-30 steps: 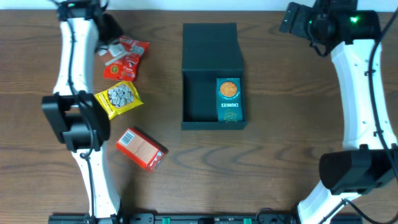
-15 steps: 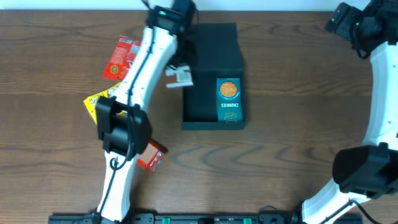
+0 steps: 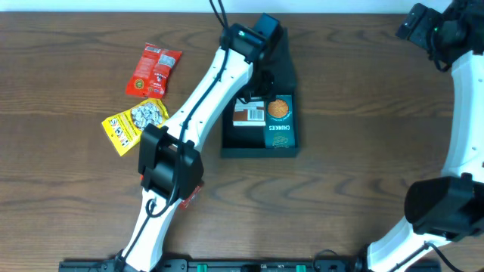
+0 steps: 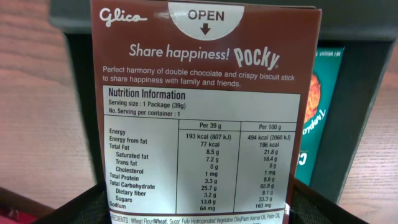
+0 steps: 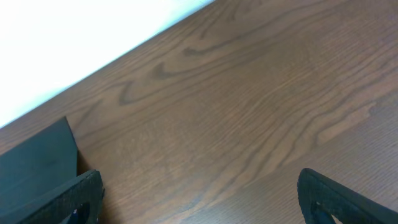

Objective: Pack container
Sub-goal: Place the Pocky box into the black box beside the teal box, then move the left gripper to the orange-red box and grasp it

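Since a second ago, the left arm has swung from the table's left side across to the container (image 3: 261,152), bringing a Pocky box (image 3: 248,115). Now the left gripper (image 4: 199,214) clamps that box at the container's left half, just beside the teal Chunkies packet (image 3: 279,121) lying in its right half. The container sits open at centre, toward the far edge. At far right the right gripper (image 5: 202,205) hangs wide and empty over bare wood. A red packet (image 3: 153,69) and a yellow seed packet (image 3: 134,122) lie left.
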`<state>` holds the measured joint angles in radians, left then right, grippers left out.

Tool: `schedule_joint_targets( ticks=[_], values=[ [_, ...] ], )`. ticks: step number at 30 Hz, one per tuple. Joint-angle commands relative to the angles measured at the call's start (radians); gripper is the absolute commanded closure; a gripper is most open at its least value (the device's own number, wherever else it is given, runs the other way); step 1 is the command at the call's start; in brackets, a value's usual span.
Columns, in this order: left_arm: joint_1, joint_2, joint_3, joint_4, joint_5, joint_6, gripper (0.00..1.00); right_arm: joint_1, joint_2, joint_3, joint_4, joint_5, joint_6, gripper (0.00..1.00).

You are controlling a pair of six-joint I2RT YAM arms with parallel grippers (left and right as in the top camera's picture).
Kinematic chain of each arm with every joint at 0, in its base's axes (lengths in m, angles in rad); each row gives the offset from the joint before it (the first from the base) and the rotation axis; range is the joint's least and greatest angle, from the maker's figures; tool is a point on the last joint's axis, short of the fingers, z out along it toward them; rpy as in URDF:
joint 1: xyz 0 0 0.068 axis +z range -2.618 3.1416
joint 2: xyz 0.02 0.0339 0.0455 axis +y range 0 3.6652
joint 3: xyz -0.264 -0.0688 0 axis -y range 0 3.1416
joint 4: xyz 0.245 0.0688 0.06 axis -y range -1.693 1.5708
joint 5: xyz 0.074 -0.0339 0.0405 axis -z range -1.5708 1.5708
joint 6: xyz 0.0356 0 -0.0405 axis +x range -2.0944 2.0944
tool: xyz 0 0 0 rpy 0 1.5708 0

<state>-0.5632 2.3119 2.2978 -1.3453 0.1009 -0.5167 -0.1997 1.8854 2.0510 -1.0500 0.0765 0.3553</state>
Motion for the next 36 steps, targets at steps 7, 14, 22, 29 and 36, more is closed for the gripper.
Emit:
schedule_joint_targets(
  ticks=[7, 14, 22, 29, 36],
  values=[
    [0.001, 0.009, -0.053, -0.004, 0.001, -0.038, 0.25, -0.013, 0.000, -0.001, 0.003, -0.002, -0.016, 0.01],
    [0.002, 0.009, -0.053, -0.005, -0.022, -0.037, 0.03, -0.013, 0.000, 0.000, 0.003, -0.002, -0.016, 0.01],
    [0.016, 0.006, 0.005, -0.031, -0.083, -0.022, 0.09, -0.013, 0.000, 0.000, 0.003, -0.002, -0.016, 0.01],
    [0.220, -0.056, 0.081, -0.066, -0.286, -0.002, 0.02, -0.013, 0.000, -0.001, 0.003, -0.002, -0.016, 0.01],
    [0.387, -0.058, 0.078, -0.331, -0.210, -0.158, 0.11, -0.013, 0.000, -0.001, 0.003, -0.002, -0.016, 0.01]
  ],
)
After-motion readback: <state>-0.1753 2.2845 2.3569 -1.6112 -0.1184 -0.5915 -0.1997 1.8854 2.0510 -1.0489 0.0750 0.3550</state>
